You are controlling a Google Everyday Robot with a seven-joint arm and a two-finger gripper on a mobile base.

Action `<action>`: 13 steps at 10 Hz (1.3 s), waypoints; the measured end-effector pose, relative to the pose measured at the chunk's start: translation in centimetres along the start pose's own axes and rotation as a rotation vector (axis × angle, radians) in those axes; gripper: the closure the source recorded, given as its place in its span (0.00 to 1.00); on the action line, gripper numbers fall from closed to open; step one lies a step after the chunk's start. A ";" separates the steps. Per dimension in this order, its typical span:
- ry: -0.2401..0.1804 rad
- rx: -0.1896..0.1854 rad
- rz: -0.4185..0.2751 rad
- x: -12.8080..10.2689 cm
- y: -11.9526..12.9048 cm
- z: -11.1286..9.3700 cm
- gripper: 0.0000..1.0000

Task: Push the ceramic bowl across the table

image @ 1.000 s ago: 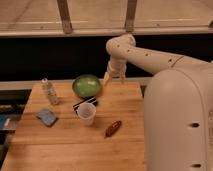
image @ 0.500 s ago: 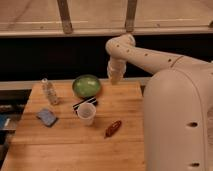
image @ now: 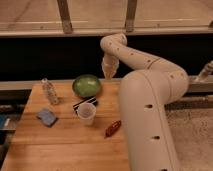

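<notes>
Camera view, please: where is your gripper (image: 109,72) hanging?

— I am holding it over the far edge of the table (image: 60,150), pointing down, just beside the ceramic bowl (image: 86,85) on the bowl's right. Whether it is touching the rim, I cannot tell.

— Is it gripping anything?

— I cannot tell, though it is closed; it is showing only as a pale, tapering shape below my wrist.

— And the bowl, where is it sitting?

— It is sitting upright near the table's far edge, about midway along it. A clear bottle (image: 49,91) is standing to its left, apart from it. Nearer the camera, a white plastic cup (image: 86,114) is standing upright against a dark flat packet (image: 80,104), which is lying just in front of the bowl. A blue sponge (image: 47,117) is lying left of the cup, and a reddish-brown wrapped item (image: 113,128) is lying to its right. My arm (image: 150,100) is arching over the table's right side.
</notes>
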 end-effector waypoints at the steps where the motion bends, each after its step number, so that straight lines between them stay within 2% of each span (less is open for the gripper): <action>1: 0.004 -0.014 -0.002 -0.5 -0.2 1.0 1.00; 5: 0.041 -0.033 -0.004 -0.8 -0.4 3.2 1.00; 10: 0.122 -0.041 0.007 -0.2 -0.6 6.3 1.00; 13: 0.161 -0.060 0.015 0.3 -0.6 7.8 1.00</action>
